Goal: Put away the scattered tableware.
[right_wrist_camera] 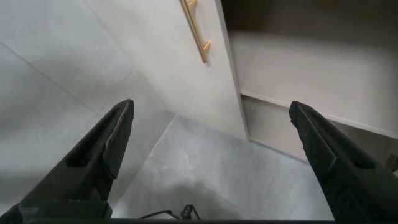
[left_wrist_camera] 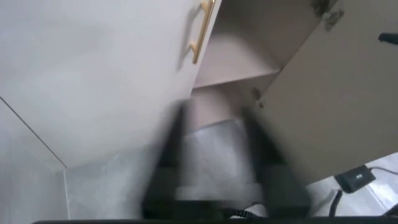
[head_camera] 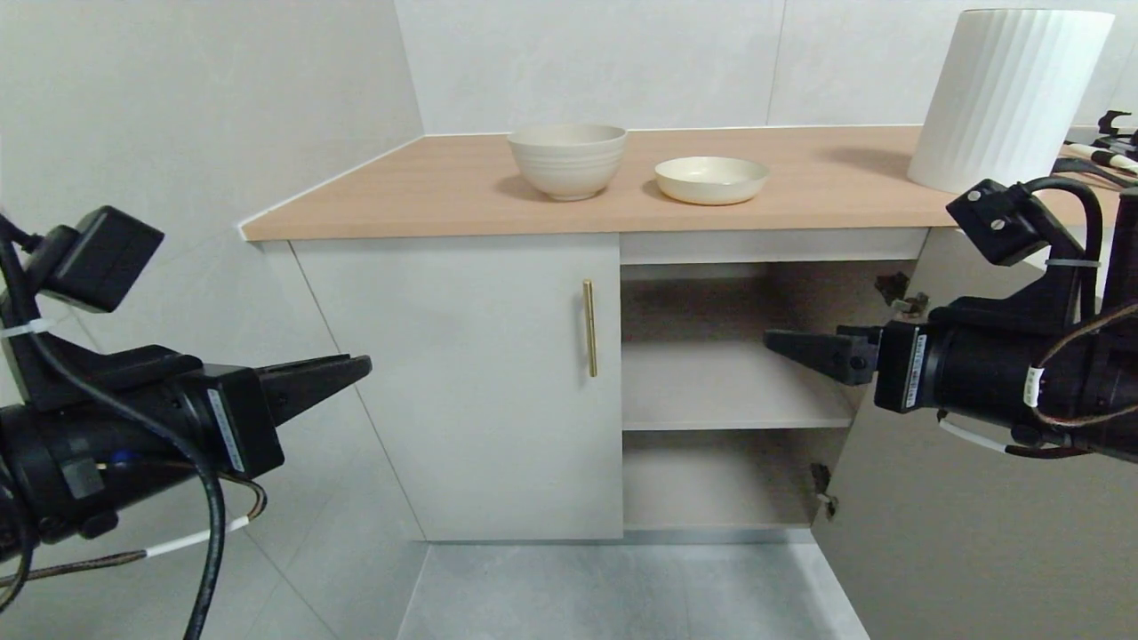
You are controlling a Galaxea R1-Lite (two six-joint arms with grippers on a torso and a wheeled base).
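A deep cream bowl [head_camera: 566, 158] and a shallow cream dish [head_camera: 711, 179] stand side by side on the wooden countertop [head_camera: 427, 191]. Below them is a cabinet with its right half open, showing a bare shelf [head_camera: 729, 382]. My left gripper [head_camera: 351, 366] hangs low at the left, in front of the shut cabinet door, well below the bowl. In the left wrist view the left gripper [left_wrist_camera: 214, 115] is only slightly open and holds nothing. My right gripper [head_camera: 782, 342] is level with the open compartment, near its right side. It stands wide open [right_wrist_camera: 211, 106] and holds nothing.
The left door has a gold handle [head_camera: 589, 327]. The right door [head_camera: 933, 516] is swung out beside my right arm. A tall white ribbed cylinder [head_camera: 1009, 93] stands at the counter's right end, with dark cables [head_camera: 1098, 156] beyond it. Walls close off the left and back.
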